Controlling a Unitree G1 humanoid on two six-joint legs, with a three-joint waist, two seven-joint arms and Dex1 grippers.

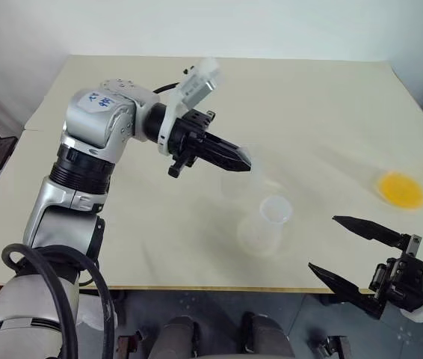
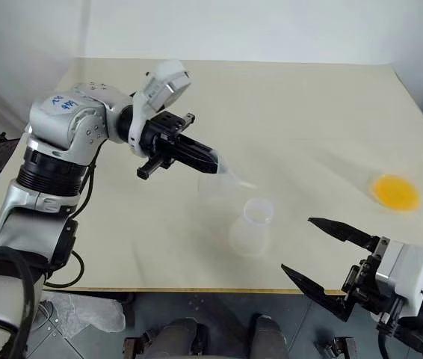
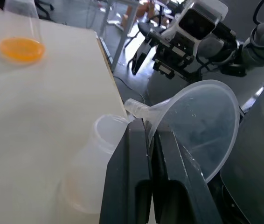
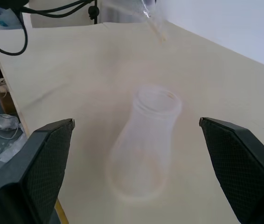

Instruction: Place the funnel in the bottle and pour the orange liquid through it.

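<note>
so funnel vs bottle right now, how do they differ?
The funnel is off the table, clamped in the shut left gripper and tilted sideways; the bottle stands upright on the table, untouched. The funnel flares to a wide mouth; the bottle narrows to a round neck. Both are clear plastic and empty.

The left arm (image 1: pixel 84 164) is built of silver-grey rounded shells joined by black ribbed rings. Its upper shell carries a blue handwritten mark (image 1: pixel 96 99). Thick black cables (image 1: pixel 54 277) loop beside the lowest silver segment. A white angular camera housing (image 1: pixel 196 81) sits just above the black wrist block. The left end effector (image 1: pixel 234 158) has two long, black, tapering fingers. The right end effector (image 1: pixel 350 254) has two black pointed fingers (image 4: pixel 43 163) with a fine mesh texture on their inner faces. Behind it sits a black bracket with small screws and a white boxy housing (image 2: pixel 409 273).
</note>
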